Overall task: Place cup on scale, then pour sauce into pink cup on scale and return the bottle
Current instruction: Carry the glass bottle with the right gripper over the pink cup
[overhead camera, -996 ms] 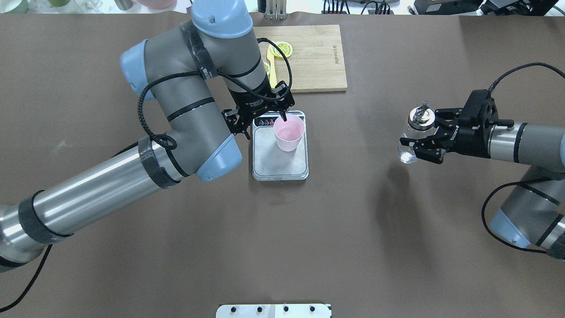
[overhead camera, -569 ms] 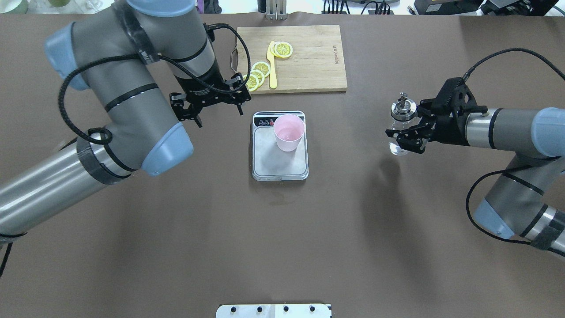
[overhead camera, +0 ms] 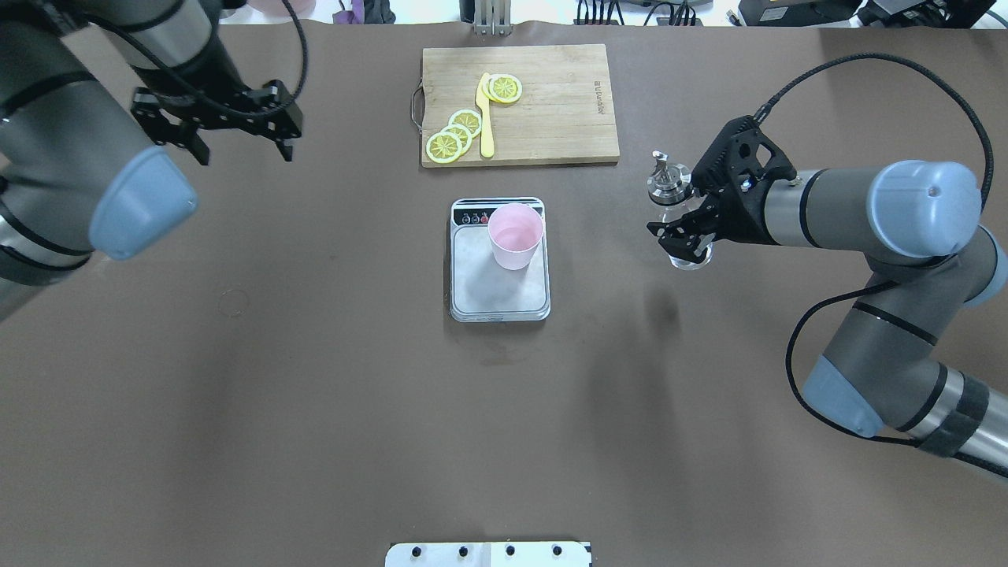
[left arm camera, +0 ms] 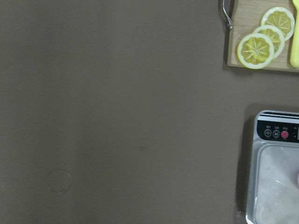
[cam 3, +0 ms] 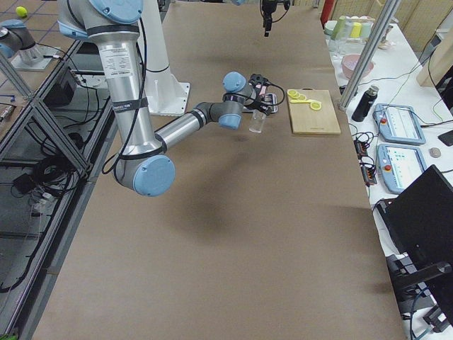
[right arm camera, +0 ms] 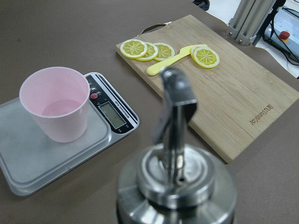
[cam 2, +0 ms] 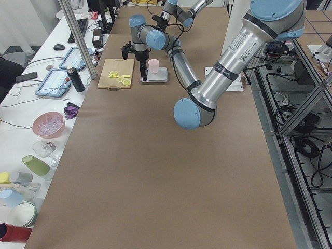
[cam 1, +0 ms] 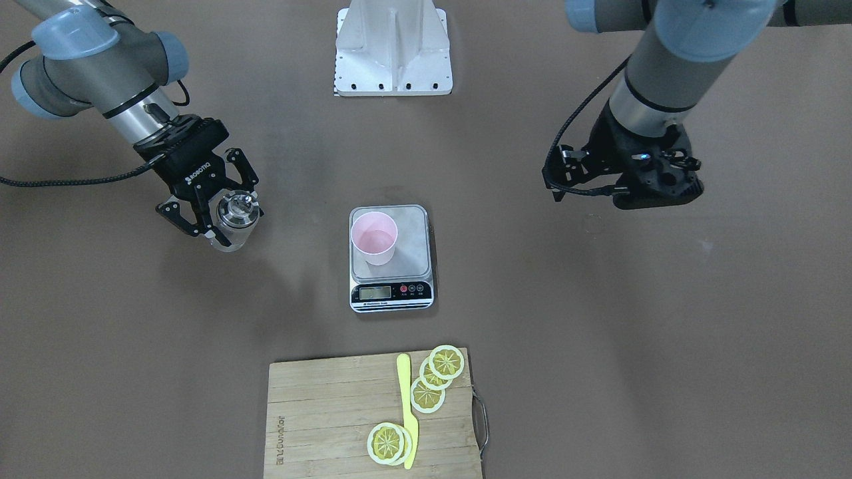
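Left hand (overhead camera: 244,150) withdrew over brown table (overhead camera: 315,409); right hand (overhead camera: 680,242) grips bottle (overhead camera: 662,187).

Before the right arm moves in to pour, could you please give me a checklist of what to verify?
1. Cup upright on the scale: ok.
2. Bottle gripped in the right pincer, spout up: ok.
3. Left pincer clear of the scale: ok, it is open and far off to the side.
4. Table between bottle and cup free of things: ok.
5. Display zeroed: cannot tell, the digits are too small to read.
6. Cup empty: cannot tell.
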You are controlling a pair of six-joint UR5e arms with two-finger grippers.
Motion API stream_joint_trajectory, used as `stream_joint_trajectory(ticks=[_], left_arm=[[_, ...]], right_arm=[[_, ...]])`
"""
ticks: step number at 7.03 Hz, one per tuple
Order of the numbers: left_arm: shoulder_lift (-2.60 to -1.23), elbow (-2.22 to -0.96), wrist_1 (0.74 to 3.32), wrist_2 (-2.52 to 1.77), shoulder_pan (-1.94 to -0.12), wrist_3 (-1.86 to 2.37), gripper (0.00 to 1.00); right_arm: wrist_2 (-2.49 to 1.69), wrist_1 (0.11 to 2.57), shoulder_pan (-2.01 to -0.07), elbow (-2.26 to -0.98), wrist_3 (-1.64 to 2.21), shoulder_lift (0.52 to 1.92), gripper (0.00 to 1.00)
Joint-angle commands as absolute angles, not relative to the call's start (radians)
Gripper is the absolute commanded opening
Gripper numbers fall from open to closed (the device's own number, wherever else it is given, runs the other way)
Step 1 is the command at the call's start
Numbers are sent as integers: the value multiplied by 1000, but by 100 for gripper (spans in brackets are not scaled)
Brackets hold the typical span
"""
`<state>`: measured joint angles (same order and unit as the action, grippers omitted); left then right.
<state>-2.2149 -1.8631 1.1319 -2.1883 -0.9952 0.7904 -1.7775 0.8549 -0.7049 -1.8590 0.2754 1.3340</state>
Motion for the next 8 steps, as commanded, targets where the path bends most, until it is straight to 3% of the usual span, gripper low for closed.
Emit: stream_joint_trajectory(ticks=[1, 4, 8], left_arm=[[-2149, -1870, 1121, -2191, -1110, 604, 98], [-2031, -1844, 1129, -2189, -1224, 369, 98], [-1913, -1693, 1214, -2198, -1408, 100, 98]], right_arm=[[-1705, 1064, -660, -1939, 258, 1286, 24], [-1651, 1311, -635, -1941, 229, 1168, 24], [-1583, 1535, -597, -1928, 225, 1083, 24]])
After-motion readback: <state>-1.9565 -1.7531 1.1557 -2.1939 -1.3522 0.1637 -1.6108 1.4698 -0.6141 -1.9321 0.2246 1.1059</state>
